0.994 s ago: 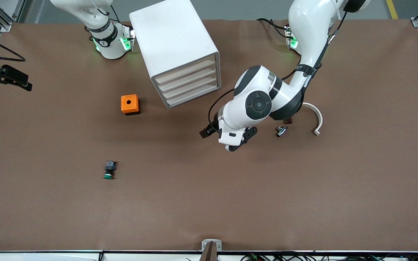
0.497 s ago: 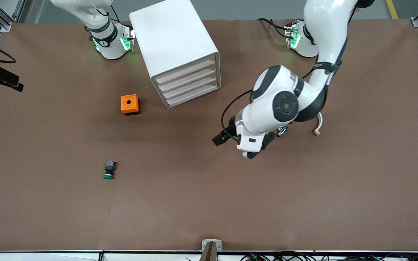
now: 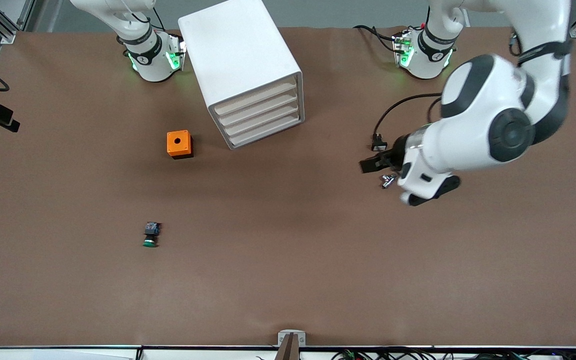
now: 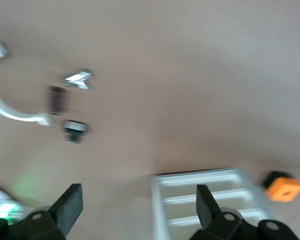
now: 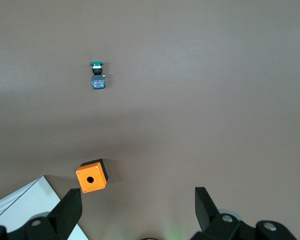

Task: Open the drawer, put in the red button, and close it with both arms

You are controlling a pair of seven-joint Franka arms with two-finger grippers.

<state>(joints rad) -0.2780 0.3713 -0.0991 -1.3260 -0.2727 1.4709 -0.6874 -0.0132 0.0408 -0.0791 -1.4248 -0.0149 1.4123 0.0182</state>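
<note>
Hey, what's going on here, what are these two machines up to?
Nothing is being held right now. The left arm's tool hangs open over a few small parts, among them a metal piece and a white curved piece, toward that arm's end of the table. The right arm waits, its tool open too. The white drawer unit looks fully shut. An orange box and a green button lie untouched.

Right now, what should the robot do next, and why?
Probably keep drawing the left gripper, open and empty above the table by the metal piece, back from the cabinet: its drawers all look shut. The right gripper waits open at its end of the table.
</note>
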